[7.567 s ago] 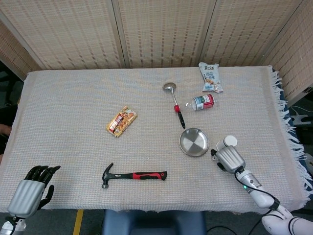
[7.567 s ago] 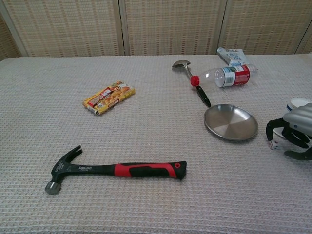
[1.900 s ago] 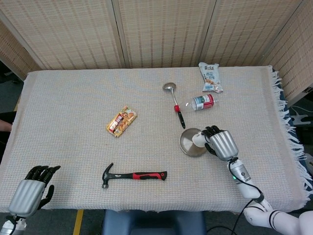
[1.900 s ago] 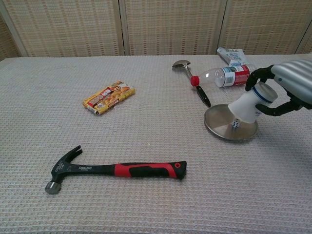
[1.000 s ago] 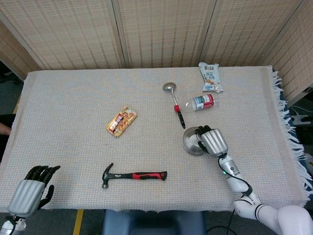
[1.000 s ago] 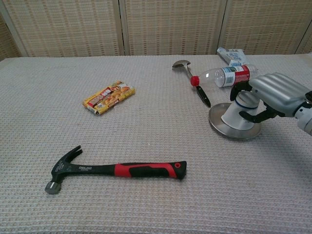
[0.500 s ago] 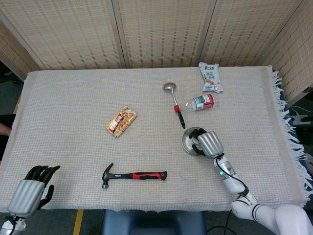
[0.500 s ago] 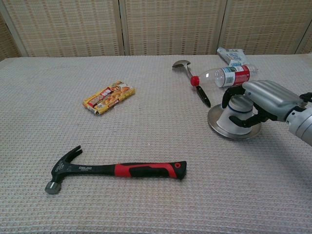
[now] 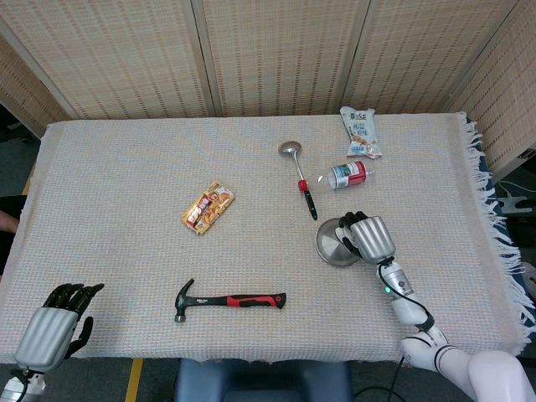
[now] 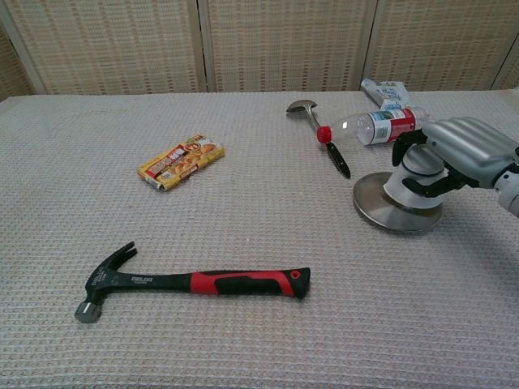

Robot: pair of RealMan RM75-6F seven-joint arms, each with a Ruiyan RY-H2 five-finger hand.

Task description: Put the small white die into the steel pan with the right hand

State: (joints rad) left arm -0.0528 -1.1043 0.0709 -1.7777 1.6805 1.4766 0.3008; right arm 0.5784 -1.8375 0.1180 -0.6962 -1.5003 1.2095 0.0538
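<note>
From overhead, the right hand (image 9: 369, 237) sits over the far-right part of the steel pan (image 9: 332, 244), fingers curled round a white cup (image 9: 347, 242) whose mouth points down at the pan; the die cannot be made out here. The left hand (image 9: 52, 322) rests far off at the table's near-left corner, fingers loosely curled, holding nothing. From the chest camera, the right hand (image 10: 454, 158) wraps the white cup (image 10: 415, 177), apparently upended on the steel pan (image 10: 388, 210). The die is hidden, presumably under the cup. Woven cloth (image 10: 243, 340) all round, bottle (image 10: 381, 126) and ladle (image 10: 323, 134) just behind, open room nearer.
</note>
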